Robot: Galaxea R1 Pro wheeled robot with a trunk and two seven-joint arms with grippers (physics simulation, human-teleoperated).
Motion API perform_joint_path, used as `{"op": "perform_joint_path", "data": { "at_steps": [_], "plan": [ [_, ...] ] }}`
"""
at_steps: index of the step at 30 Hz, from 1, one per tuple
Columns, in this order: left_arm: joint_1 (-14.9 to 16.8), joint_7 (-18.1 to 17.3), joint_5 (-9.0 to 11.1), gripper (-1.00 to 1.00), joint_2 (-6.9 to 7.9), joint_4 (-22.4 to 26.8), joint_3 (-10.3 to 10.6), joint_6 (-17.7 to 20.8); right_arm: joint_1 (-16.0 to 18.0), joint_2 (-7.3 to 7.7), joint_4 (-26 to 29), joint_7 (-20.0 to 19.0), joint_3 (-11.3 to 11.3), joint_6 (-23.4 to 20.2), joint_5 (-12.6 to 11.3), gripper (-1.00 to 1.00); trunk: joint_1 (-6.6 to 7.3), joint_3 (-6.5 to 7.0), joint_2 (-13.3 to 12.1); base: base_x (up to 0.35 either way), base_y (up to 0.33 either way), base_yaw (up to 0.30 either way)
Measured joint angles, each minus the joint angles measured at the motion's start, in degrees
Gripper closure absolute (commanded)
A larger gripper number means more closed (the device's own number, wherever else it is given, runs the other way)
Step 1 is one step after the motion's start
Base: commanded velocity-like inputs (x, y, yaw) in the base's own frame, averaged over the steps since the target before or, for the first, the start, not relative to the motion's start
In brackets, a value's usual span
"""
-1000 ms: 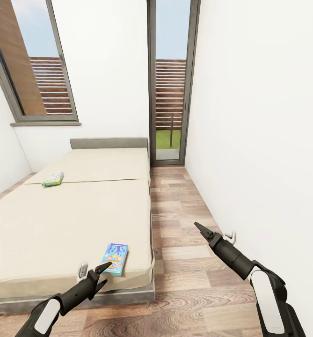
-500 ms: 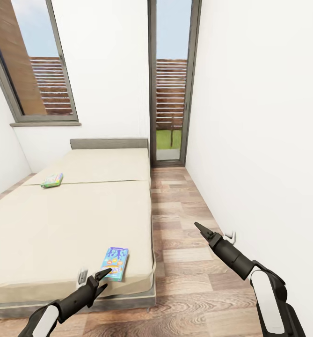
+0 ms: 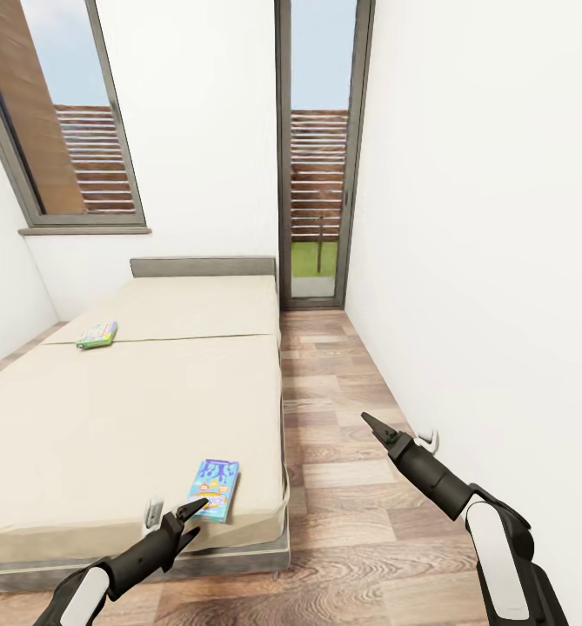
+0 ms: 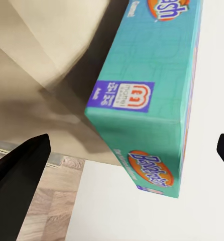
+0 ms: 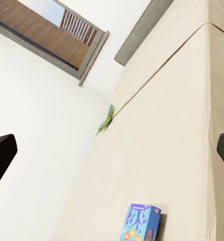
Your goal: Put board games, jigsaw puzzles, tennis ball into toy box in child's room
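The light blue board game [image 3: 214, 489] lies flat near the lower middle of the head view, close to the near right corner of the bed [image 3: 108, 417]. The left gripper [image 3: 192, 504] sits just at the box's near edge, apparently not yet around it. In the left wrist view the teal box [image 4: 152, 100] looms large between the two dark fingertips [image 4: 19, 160], which stand wide apart at opposite edges of the frame, so this claw is wide open and lined up on the box's short end.

The second board game, green-edged [image 3: 97, 334], rests in the middle left of the head view, well apart from the first, near the seam across the mattress.

The right gripper [image 3: 369, 424] hangs over the wood floor [image 3: 343, 522] at centre right, holding nothing; its tips at the far edges of the right wrist view suggest it is open too.

The step in hand looks like picking up the near game. The next move calls for easing the left claw forward so its fingers straddle the box, then closing on it.
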State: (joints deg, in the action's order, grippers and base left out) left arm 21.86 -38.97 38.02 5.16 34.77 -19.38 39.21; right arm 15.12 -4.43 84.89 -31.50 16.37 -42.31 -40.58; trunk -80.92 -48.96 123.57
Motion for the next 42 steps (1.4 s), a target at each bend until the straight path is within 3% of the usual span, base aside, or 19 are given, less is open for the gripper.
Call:
{"op": "perform_joint_path", "data": {
  "at_steps": [17, 18, 42],
  "plan": [
    [0.0, 0.0, 0.0, -1.0, -0.01, 0.0, 0.0, -0.1, 0.0, 0.0, 0.0, 0.0, 0.0, 0.0, 0.0, -1.0, 0.0, 0.0, 0.0, 0.0, 0.0, 0.0],
    [0.0, 0.0, 0.0, 1.0, -0.01, 0.0, 0.0, -0.1, 0.0, 0.0, 0.0, 0.0, 0.0, 0.0, 0.0, -1.0, 0.0, 0.0, 0.0, 0.0, 0.0, 0.0],
    [-0.1, 0.1, 0.4, 1.0, -0.06, 0.1, 0.1, 0.0, 0.0, 0.0, 0.0, 0.0, 0.0, 0.0, 0.0, -1.0, 0.0, 0.0, 0.0, 0.0, 0.0, 0.0]
  ]
}}
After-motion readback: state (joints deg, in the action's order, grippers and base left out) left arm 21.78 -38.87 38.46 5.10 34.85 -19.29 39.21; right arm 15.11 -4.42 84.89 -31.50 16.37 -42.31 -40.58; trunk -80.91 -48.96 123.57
